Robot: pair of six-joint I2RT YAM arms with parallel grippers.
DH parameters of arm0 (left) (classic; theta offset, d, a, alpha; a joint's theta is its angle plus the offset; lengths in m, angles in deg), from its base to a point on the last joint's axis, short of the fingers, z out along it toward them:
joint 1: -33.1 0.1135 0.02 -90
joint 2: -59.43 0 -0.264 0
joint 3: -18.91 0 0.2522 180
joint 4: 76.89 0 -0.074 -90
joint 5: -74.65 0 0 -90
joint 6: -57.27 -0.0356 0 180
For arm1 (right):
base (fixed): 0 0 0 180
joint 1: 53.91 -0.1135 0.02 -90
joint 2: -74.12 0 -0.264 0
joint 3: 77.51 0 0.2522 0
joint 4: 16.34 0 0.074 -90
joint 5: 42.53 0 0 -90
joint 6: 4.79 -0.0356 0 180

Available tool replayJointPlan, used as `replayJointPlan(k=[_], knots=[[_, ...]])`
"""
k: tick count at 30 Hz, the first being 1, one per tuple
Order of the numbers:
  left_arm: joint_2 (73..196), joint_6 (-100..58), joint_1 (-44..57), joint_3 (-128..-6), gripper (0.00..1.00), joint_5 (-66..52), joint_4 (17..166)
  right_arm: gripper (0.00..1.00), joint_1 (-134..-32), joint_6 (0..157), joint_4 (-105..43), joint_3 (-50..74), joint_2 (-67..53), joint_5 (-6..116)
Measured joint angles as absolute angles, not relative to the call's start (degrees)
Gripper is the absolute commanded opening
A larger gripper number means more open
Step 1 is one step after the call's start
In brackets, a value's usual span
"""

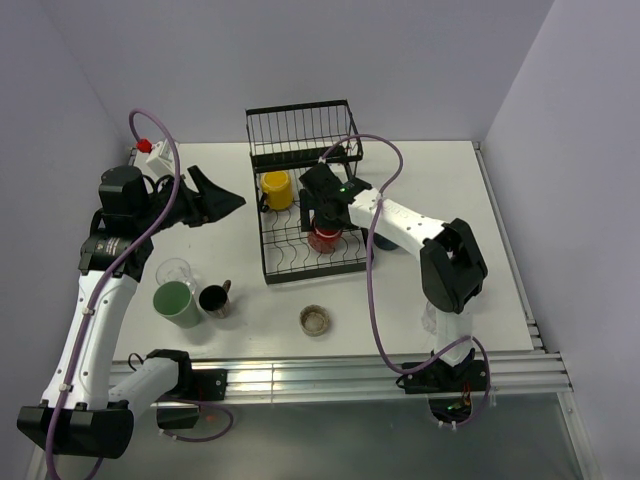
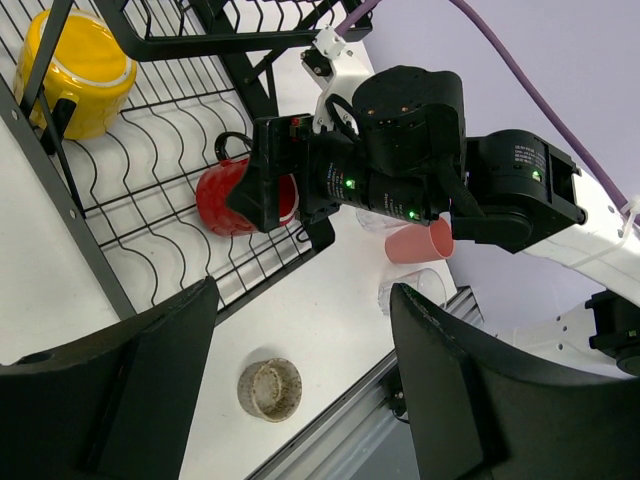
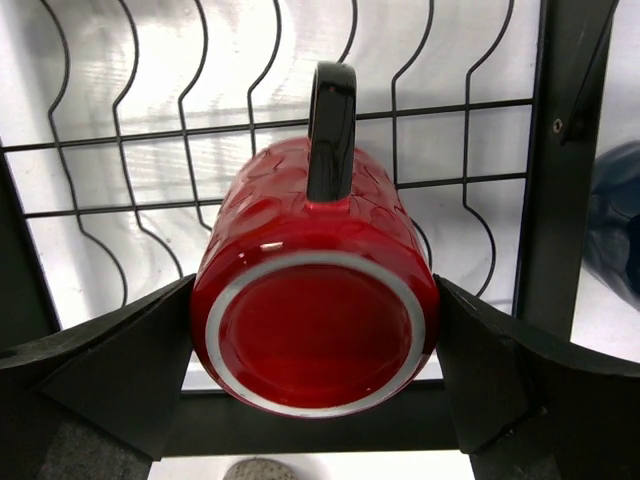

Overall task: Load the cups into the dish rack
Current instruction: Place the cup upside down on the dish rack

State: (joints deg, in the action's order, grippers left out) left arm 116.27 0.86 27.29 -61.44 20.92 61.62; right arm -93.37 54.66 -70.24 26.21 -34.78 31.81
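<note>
Here's the white table (image 1: 480, 200): dish rack (image 1: 315, 276) mid-far edge, green tumbler (image 1: 176, 304), clear glass (image 1: 174, 270) and black mug (image 1: 214, 299) front-left, brownish glass (image 1: 315, 320) near the front edge.

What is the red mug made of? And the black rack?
The red mug looks like glazed ceramic. It is shiny, light glints off its dimpled side, there is a pale bare ring round its base, and the handle is glossy black. The rack looks like metal wire with a black coating, made of thin, stiff, wavy rods that are evenly dark. I can't tell whether the coating is paint or plastic.
</note>
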Motion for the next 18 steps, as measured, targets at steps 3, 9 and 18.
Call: replayJointPlan(k=[3, 9, 18], knots=[[116.27, 0.81, 27.29, -61.37, 0.79, 20.94, 61.64, 1.0, -93.44, 54.64, -70.74, 26.23, -35.02, 31.33], [116.25, 0.68, 27.29, -61.31, 0.82, 20.92, 61.62, 1.0, -93.74, 54.62, -71.64, 26.25, -35.13, 30.34], [116.01, 0.48, 27.29, -60.74, 0.84, 20.75, 61.6, 1.0, -94.24, 54.6, -71.83, 26.43, -35.13, 29.51]])
